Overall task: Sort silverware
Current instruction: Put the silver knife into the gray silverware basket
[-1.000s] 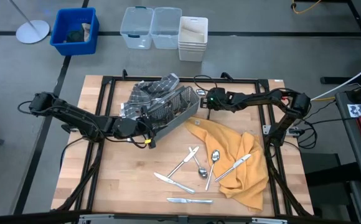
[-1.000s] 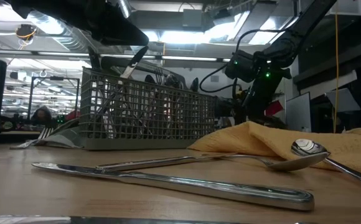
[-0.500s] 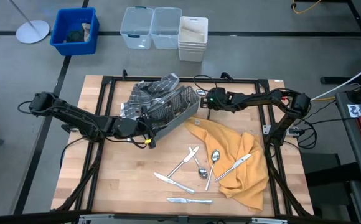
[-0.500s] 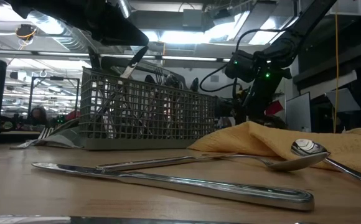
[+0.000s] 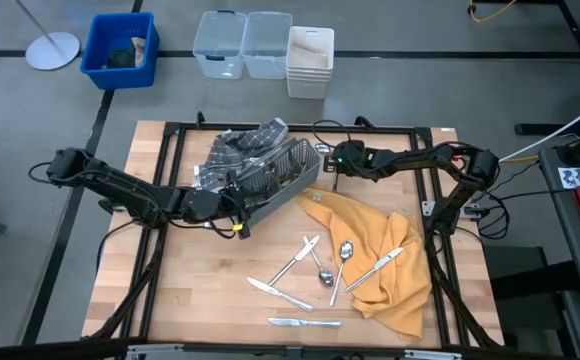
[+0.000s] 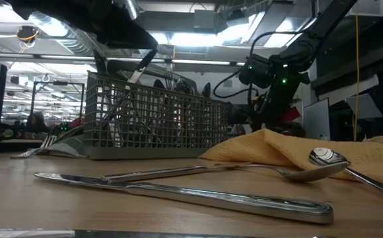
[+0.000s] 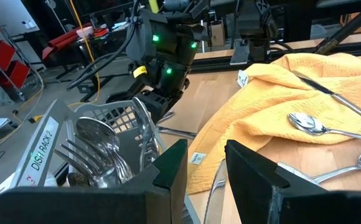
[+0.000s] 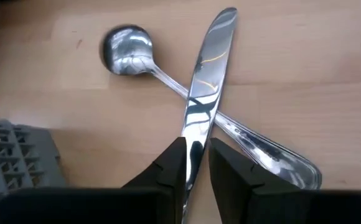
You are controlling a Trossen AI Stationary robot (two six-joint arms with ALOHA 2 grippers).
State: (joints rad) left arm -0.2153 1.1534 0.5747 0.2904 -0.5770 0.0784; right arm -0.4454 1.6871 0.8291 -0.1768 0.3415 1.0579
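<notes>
Almost nothing moves between the earlier frames and now; both arms hold their places. Nearest to me, loose silverware [image 5: 310, 268] lies on the table [image 5: 160, 310] at about six o'clock, partly on the yellow cloth [image 5: 390, 275]. Further, the left gripper [image 5: 238, 208] rests at the mesh caddy [image 5: 270, 175], fingers parted, holding nothing. Farthest, at one o'clock, the right gripper [image 8: 193, 165] is parted over a knife [image 8: 208, 81] lying across a spoon [image 8: 127, 48]. I judge a lift comes next.

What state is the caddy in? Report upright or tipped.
Upright: the low view shows the caddy with its base flat on the table, silverware handles poking out.
</notes>
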